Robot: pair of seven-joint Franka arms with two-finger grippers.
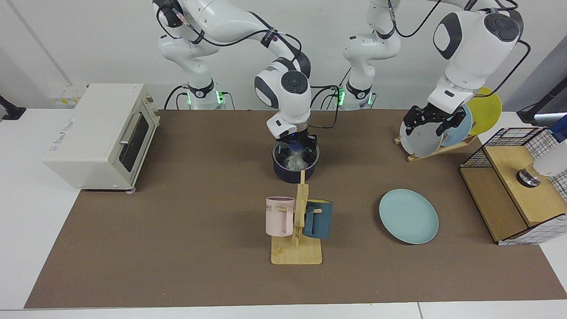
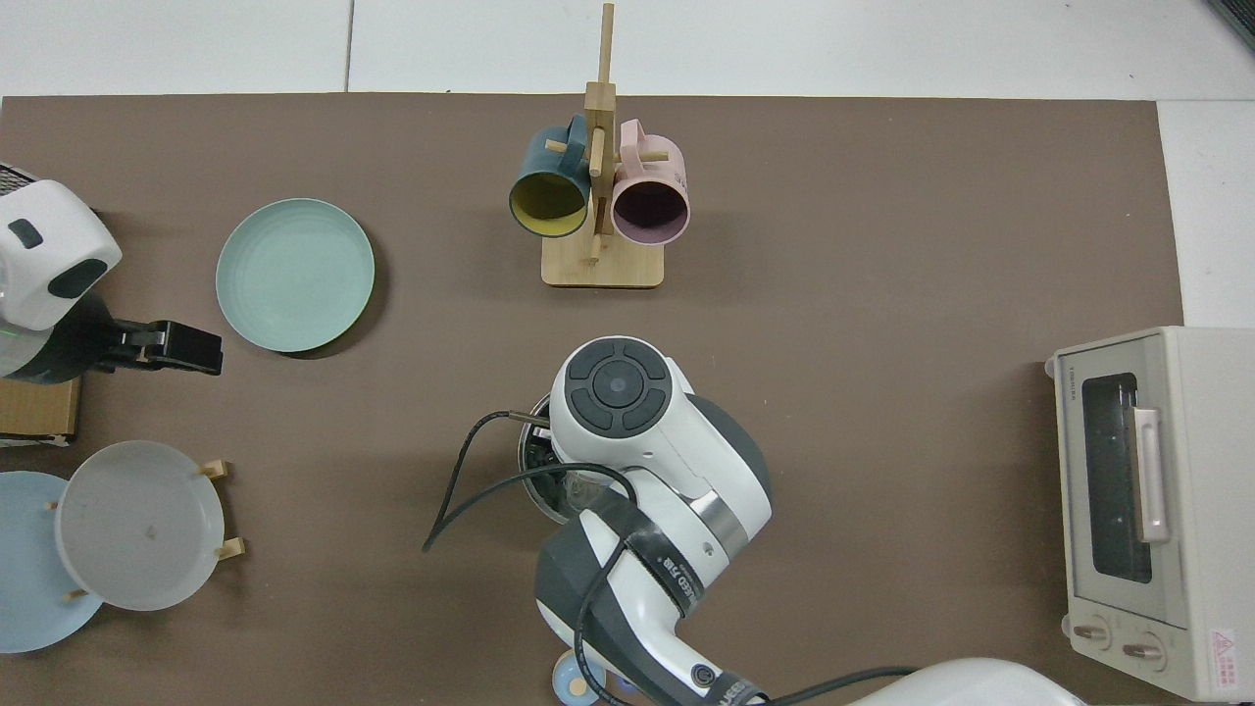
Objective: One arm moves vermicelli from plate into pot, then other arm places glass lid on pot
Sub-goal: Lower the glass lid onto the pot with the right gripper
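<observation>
A brown mat [image 1: 186,248] covers the white table [image 1: 26,221], carrying a toaster oven [image 1: 99,135], pot [image 1: 288,173], mug stand [image 1: 296,253], plate [image 1: 408,216], plate rack [image 1: 436,150] and wire crate [image 1: 516,186].

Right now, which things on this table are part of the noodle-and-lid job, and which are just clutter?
Job: pot, glass lid on it, vermicelli inside, bare plate, right gripper over the lid, left gripper waiting by the rack.

Clutter: toaster oven, mug stand, plate rack, wire basket.
</observation>
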